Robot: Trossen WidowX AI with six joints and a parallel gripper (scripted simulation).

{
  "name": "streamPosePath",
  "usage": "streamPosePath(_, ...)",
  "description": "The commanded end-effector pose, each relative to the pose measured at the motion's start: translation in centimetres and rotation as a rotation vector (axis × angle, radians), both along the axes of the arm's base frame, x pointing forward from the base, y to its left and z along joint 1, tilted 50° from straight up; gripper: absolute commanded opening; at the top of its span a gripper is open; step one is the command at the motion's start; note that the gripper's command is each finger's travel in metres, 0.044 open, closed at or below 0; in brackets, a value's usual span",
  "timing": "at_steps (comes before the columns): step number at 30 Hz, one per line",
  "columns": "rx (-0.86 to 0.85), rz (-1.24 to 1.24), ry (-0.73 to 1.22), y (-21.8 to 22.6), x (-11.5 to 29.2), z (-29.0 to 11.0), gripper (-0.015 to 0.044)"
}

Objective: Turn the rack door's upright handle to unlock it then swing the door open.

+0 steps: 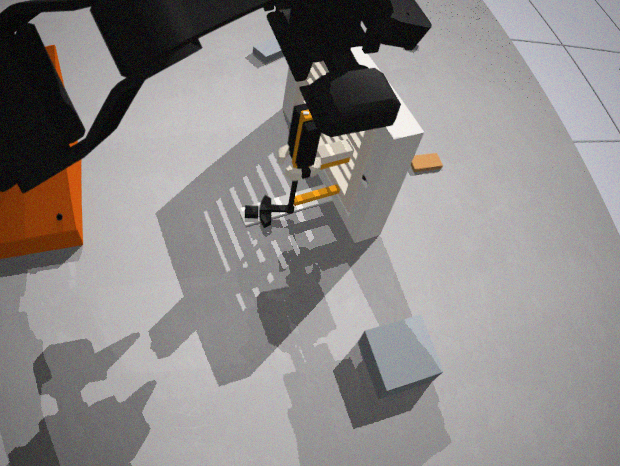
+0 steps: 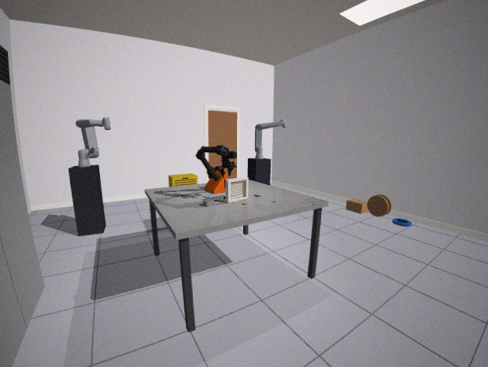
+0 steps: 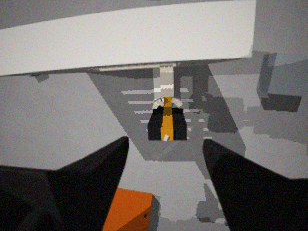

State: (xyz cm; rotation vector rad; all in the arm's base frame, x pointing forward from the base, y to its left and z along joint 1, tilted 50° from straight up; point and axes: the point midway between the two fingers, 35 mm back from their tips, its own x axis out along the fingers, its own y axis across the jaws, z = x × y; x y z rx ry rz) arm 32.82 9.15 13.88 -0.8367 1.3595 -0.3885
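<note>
The upright handle [image 1: 304,137] [image 3: 167,121], black with an orange stripe, stands out in front of the slatted door on pale brackets. The door [image 2: 242,190] appears shut inside the white frame [image 1: 390,185] [image 2: 227,192] [image 3: 150,39]. My gripper [image 3: 165,143] is open and empty. In the wrist view its two fingertips stand wide to either side of the handle's near end, with gaps on both sides. The top view shows the arm's dark parts over the frame's top and close above the handle; they hide part of the door. Whether the fingers reach down beside the handle is unclear.
A grey-blue block [image 1: 403,353] [image 2: 208,203] [image 3: 282,74] stands near the frame. A small orange block [image 1: 426,161] [image 2: 245,204] lies behind it, and a flat grey-blue piece [image 1: 268,50] lies beyond its far end. The orange arm base [image 1: 40,210] [image 3: 125,209] faces the door.
</note>
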Motion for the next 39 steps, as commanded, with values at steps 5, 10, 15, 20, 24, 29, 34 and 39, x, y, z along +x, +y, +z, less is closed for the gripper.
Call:
streamPosePath(5,-0.093,0.024,0.042,0.5,-0.1,0.2,0.0283)
streamPosePath(10,-0.091,0.024,0.044,0.1,0.1,-0.2,0.0283)
streamPosePath(15,-0.089,0.022,0.047,-0.5,0.3,-0.7,0.0283)
streamPosePath(20,-0.087,0.021,0.050,-1.1,0.5,-1.3,0.0283)
streamPosePath(24,-0.085,0.020,0.052,-1.5,0.6,-1.7,0.0283)
streamPosePath(29,-0.083,0.019,0.054,-2.2,0.8,-2.2,0.0283)
streamPosePath(34,-0.082,0.018,0.057,-2.8,0.9,-2.7,0.0283)
streamPosePath(39,-0.080,0.017,0.059,-3.4,1.0,-3.2,0.0283)
